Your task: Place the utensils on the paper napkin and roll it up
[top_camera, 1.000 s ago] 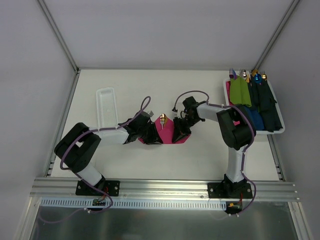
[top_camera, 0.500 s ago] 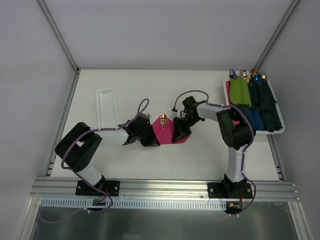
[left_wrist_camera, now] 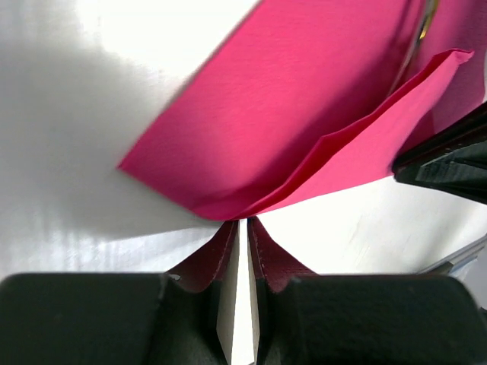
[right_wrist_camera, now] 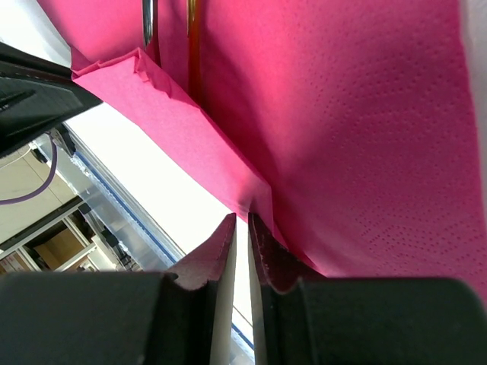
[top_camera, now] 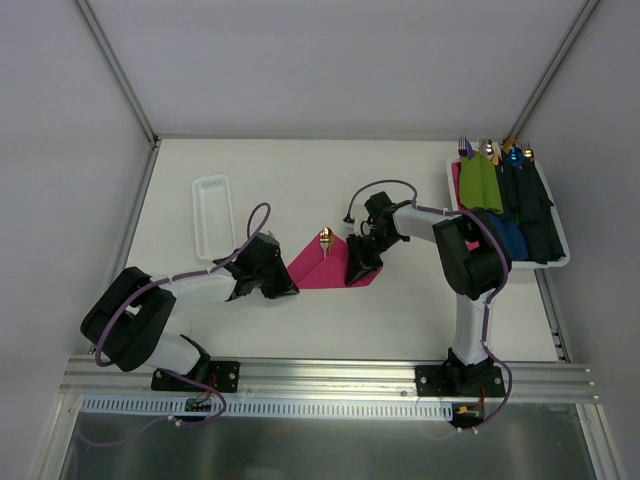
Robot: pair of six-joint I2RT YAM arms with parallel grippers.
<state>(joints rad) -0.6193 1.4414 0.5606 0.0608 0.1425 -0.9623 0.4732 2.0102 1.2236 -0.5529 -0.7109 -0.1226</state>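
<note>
Left claw (top_camera: 287,286), right claw (top_camera: 358,272) — flanking paper napkin (top_camera: 322,268).

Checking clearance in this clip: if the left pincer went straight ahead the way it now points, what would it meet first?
The paper napkin. Its folded near corner lies right in front of the left pincer, whose jaws stand almost shut. This view does not show whether the corner already touches the tips.

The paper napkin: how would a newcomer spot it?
Start at the middle of the white table, left of the tray. The paper napkin is the magenta sheet under a gold utensil; the tray's green rolls and blue rolls are rolled.
</note>
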